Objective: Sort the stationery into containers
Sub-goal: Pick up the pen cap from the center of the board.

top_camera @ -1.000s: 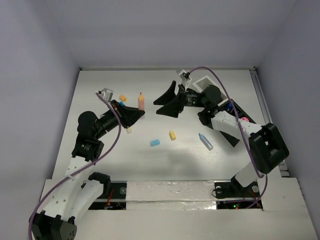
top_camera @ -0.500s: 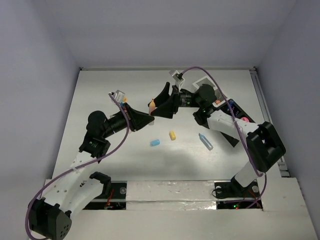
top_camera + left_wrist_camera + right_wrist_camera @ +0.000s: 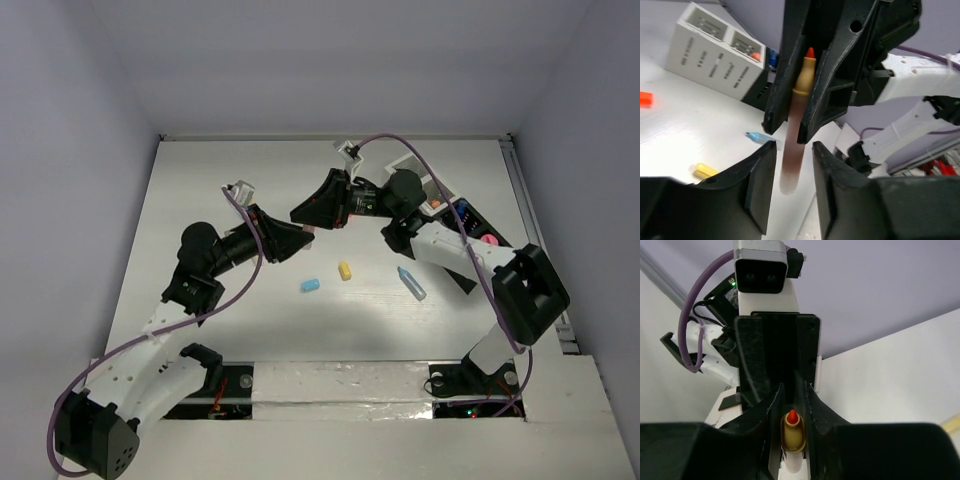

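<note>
Sensibly, the handover wants the right gripper (image 3: 792,395) firm on the peach marker (image 3: 792,135) before the left gripper (image 3: 793,150) lets go. Then comes a straight pull apart, so the tip doesn't snag. Right jaws stand narrow, pinching the marker just under its orange tip. Left jaws flank its lower end; whether they press it I cannot tell. The marker hangs above mid-table, with the containers (image 3: 475,225) off toward three o'clock in the overhead view.

Left gripper (image 3: 299,238), right gripper (image 3: 303,220) tip-to-tip
</note>
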Motion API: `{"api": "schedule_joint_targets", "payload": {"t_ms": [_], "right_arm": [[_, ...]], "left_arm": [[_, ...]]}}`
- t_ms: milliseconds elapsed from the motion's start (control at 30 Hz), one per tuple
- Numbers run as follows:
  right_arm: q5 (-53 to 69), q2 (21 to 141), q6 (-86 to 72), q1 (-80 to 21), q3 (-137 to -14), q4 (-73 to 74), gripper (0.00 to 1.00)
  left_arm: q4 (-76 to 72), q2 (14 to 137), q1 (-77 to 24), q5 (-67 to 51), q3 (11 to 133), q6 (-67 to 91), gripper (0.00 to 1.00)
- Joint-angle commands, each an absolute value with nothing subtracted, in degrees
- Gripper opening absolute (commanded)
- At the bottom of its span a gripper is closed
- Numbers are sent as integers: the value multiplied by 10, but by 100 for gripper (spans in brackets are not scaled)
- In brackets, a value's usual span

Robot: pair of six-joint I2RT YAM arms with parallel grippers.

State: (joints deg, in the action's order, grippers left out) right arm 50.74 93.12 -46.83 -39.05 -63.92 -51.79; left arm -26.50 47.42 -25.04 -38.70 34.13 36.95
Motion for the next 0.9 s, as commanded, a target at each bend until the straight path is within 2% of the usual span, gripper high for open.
{"api": "schedule_joint_targets", "payload": {"t_ms": [0, 67, 333, 600, 867], "right_arm": [[458, 906, -434, -393, -635, -515, 4], [435, 887, -413, -380, -629, -480, 2], [363, 837, -354, -329, -602, -359, 2], [311, 813, -301, -329, -570, -297, 1], [295, 789, -282, -329, -543, -278, 1]], "left_arm": [[-270, 451, -249, -348, 339, 359, 33], [-248, 438, -249, -331, 340, 343, 44], [-127, 437, -249, -101, 362, 335, 44], [-130, 628, -221, 90, 443, 308, 43], [-132, 857, -146, 122, 572, 306, 44]]}}
